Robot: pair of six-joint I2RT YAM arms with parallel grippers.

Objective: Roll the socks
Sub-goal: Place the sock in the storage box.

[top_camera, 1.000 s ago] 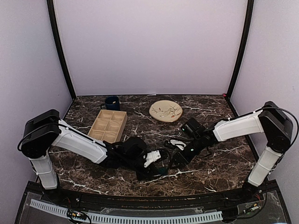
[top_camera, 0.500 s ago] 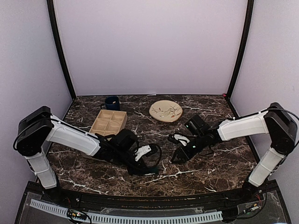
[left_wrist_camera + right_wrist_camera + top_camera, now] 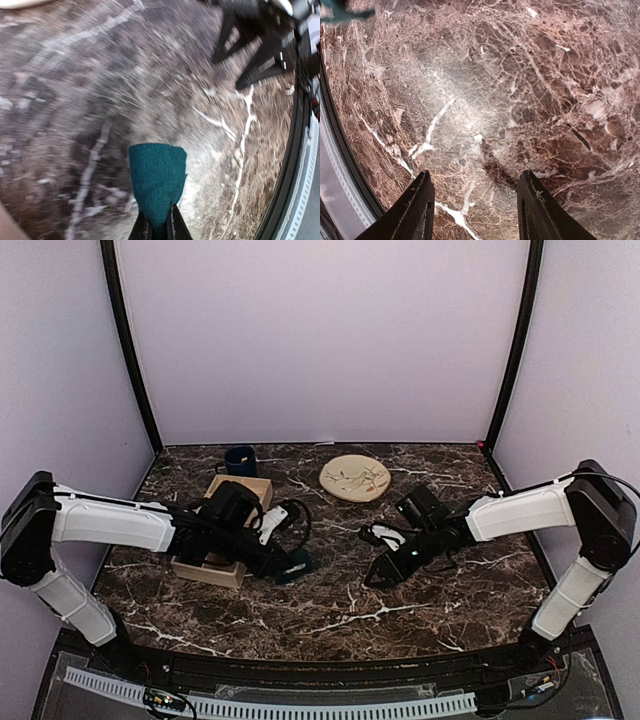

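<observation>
Teal cloth is the only sock on show, and nothing of the patterned pair appears in any view. On the left, the arm stretches low across the near corner of the wooden tray [image 3: 205, 571], and the left pincer [image 3: 157, 231] is nipped almost shut on one narrow end of the sock [image 3: 157, 175]. The rest fans out below the tips, just right of the tray and close over the table [image 3: 330, 625], though I cannot tell whether the free end brushes the marble. Gripping by the end like that looks meant to carry the sock off, so it can be put in the wooden tray. At the back the mug [image 3: 240, 458] and the plate [image 3: 355, 478] stand well clear of all this. Further right, the right pincer [image 3: 476, 210] hangs low over bare marble with its fingers about half spread and nothing between them. To my eye it is idle, leaving the sock to the left arm. Against a second ago, the left arm has swung away from the front middle of the table, back and leftward over the tray, carrying the sock along. The two pincers, then nearly nose to nose, now sit well apart. The right one drew back slightly early in that second and has held its place and its spread since.
</observation>
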